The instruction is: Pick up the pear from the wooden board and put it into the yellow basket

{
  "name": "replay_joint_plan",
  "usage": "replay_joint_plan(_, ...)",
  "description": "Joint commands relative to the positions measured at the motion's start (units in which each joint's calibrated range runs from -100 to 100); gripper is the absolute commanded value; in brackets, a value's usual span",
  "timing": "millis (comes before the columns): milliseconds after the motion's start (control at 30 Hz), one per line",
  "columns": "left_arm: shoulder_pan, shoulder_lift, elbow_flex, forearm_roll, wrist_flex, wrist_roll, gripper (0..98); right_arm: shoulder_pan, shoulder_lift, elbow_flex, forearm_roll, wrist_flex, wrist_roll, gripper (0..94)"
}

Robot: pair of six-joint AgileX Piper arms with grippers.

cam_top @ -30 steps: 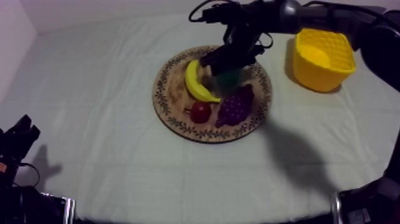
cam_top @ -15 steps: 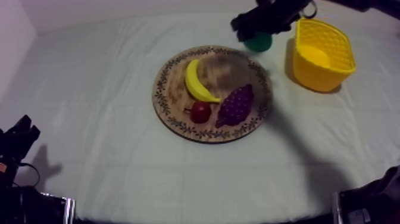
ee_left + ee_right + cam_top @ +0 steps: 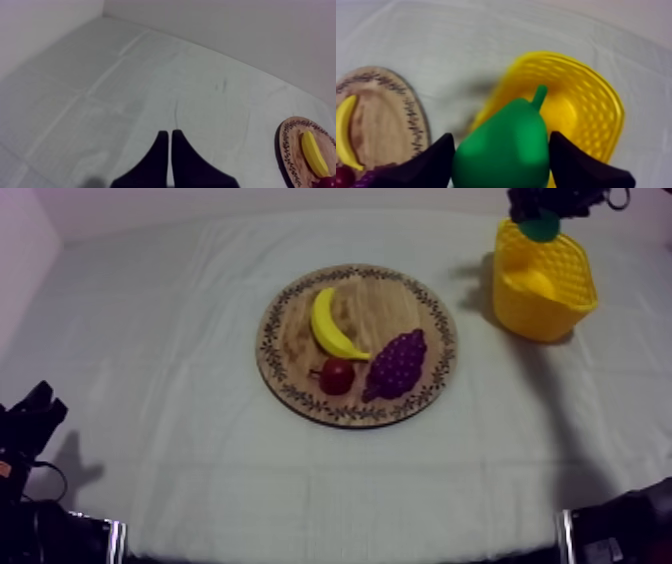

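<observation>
Our right hand [image 3: 501,150] pinches the pear [image 3: 511,125] by its belly above the yellow basket [image 3: 601,105]; we judge it light, stiff, slippery

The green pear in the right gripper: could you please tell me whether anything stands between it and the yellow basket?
Nothing visible does. The green toy pear, held by the right gripper, hangs over the rim of the yellow latticed basket, whose open mouth is uncovered.
</observation>
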Motion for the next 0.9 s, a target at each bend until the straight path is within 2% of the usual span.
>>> replay_joint_plan(0, -0.03, -0.04, 0.00, 0.00, 0.02, 0.00, 0.1, 2.50, 1.41, 1.28, 0.39, -1.42, -0.02, 56.2)
replay_joint_plan(300, -0.03, -0.04, 0.00, 0.00, 0.02, 0.00, 0.1, 5.20, 9.42, 3.54, 1.44, -6.83, -0.38, 58.3)
replay_joint_plan(733, -0.03, -0.04, 0.00, 0.00, 0.02, 0.00, 0.1, 6.44, 18.23, -2.32, 0.78, -8.59, 0.51, 58.1)
replay_joint_plan(800, -0.03, -0.04, 0.00, 0.00, 0.02, 0.00, 0.1, 6.32, 17.88, -2.37, 0.63, -8.65, 0.67, 56.0)
replay_joint_plan(867, -0.03, -0.04, 0.00, 0.00, 0.02, 0.00, 0.1, 6.24, 16.90, -1.74, 0.47, -8.91, 0.67, 46.0)
